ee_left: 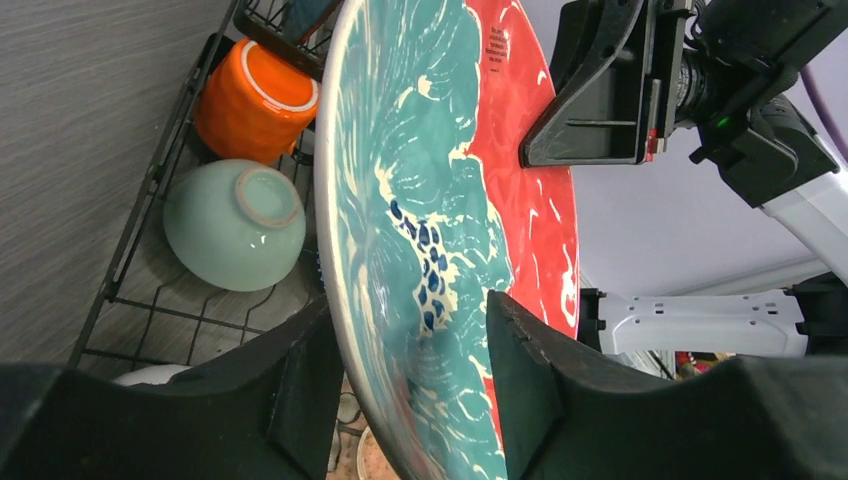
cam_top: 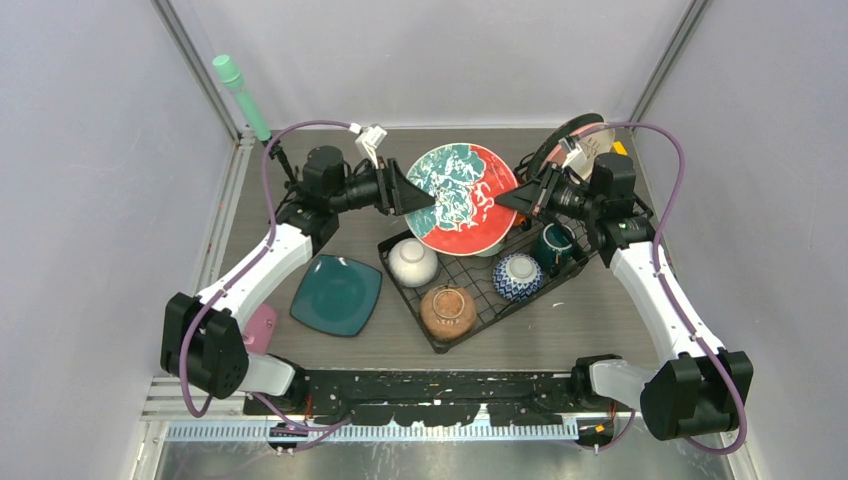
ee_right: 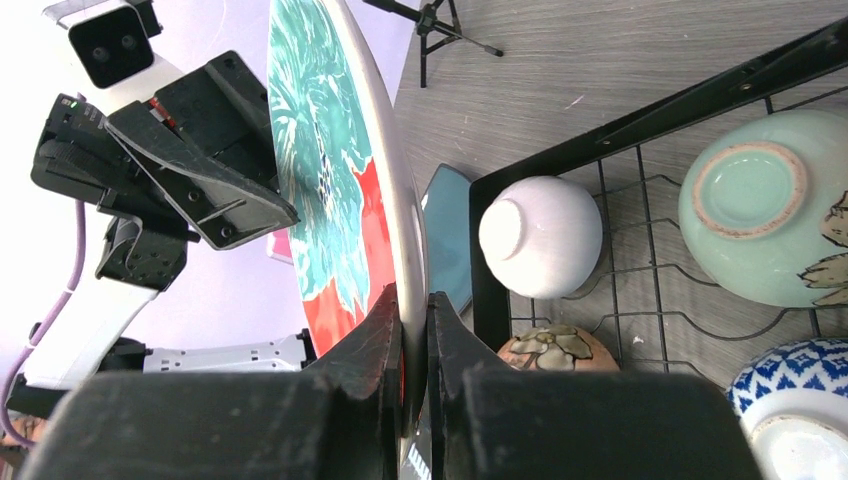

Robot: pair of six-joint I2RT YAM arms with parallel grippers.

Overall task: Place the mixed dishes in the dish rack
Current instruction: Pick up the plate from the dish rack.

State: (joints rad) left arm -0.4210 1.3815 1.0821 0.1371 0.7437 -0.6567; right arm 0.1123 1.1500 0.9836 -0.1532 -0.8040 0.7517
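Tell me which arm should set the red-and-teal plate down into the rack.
Right. The right gripper is clamped on the plate rim above the rack; the left gripper only straddles the opposite edge, jaws not closed on it.

Table (cam_top: 585, 322): dish rack (cam_top: 481, 283), square teal plate (cam_top: 336, 294), pink plate (cam_top: 260, 328)

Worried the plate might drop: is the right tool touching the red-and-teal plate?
Touching. The right wrist view shows the right tool with both fingers clamped against opposite faces of the red-and-teal plate at its rim.
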